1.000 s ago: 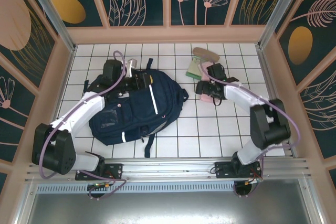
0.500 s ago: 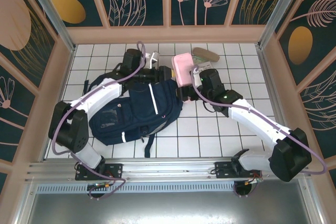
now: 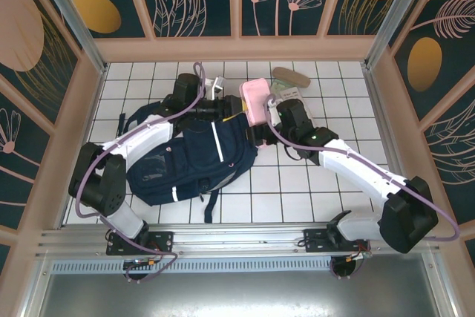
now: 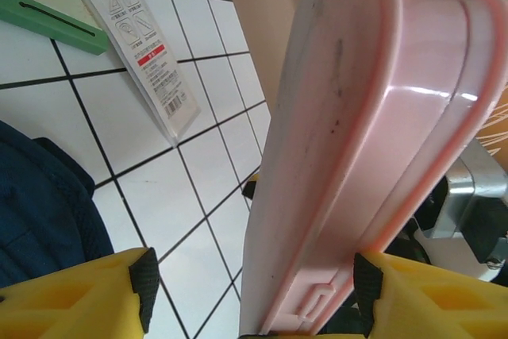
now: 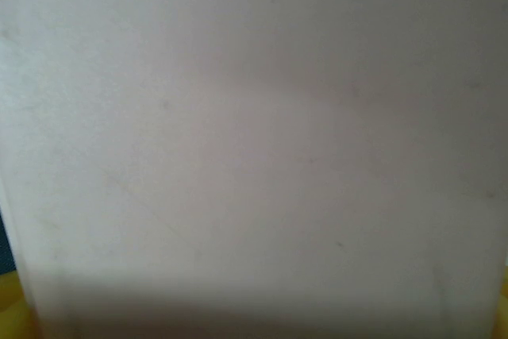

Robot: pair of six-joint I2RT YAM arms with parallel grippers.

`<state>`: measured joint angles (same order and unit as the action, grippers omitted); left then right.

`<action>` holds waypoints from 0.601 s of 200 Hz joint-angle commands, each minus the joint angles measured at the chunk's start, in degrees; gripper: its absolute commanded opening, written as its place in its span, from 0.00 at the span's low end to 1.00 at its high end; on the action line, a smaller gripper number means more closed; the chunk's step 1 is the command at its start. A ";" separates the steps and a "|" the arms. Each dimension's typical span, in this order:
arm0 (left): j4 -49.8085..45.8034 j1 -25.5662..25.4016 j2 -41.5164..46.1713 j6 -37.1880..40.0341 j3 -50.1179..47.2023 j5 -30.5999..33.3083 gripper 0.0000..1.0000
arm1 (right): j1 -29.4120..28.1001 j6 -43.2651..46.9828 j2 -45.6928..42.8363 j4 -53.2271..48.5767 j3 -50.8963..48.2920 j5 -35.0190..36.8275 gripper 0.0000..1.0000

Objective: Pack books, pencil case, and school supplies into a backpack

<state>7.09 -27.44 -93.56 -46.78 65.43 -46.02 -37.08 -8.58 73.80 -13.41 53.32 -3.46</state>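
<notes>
The navy backpack [image 3: 193,157] lies on the white tiles, its top end toward the right. At that end the pink pencil case [image 3: 256,102] stands on edge above the table, with my right gripper [image 3: 267,115] shut on it from the right. In the right wrist view its pale side [image 5: 254,148] presses close to the lens. My left gripper [image 3: 236,109] comes in from the left, open. In the left wrist view the case [image 4: 357,117] stands between its jaws [image 4: 254,291], near the right pad [image 4: 367,291] and clear of the left pad [image 4: 143,287].
The tan oval piece [image 3: 291,77] and the pale green pack [image 3: 276,93] lie on the tiles behind the case, near the back wall. A clear ruler packet [image 4: 135,37] rests beside the green pack [image 4: 48,17]. Backpack fabric [image 4: 40,212] lies just below my left gripper.
The right arm has swung in from the right and now holds the pink case up at the backpack's top. The left gripper has moved from over the backpack to around the case.
</notes>
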 commanded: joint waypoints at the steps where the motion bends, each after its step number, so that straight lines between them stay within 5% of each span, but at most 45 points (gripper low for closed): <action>1: 5.11 -0.51 4.37 -0.26 -0.30 -2.00 0.68 | -1.57 2.69 1.39 -0.13 1.20 -1.40 0.79; 81: 1.50 -0.59 -0.84 0.74 3.82 0.25 0.72 | -2.90 2.59 -1.12 1.45 0.95 -4.74 0.79; 120: 3.38 -0.59 -2.04 -1.11 4.27 1.05 0.65 | -3.80 2.51 -2.08 2.00 0.33 -5.06 0.78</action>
<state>8.34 -27.77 -94.67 -46.96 67.72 -45.65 -40.25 -7.29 73.95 -13.87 53.43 -7.27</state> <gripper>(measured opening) 0.679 0.907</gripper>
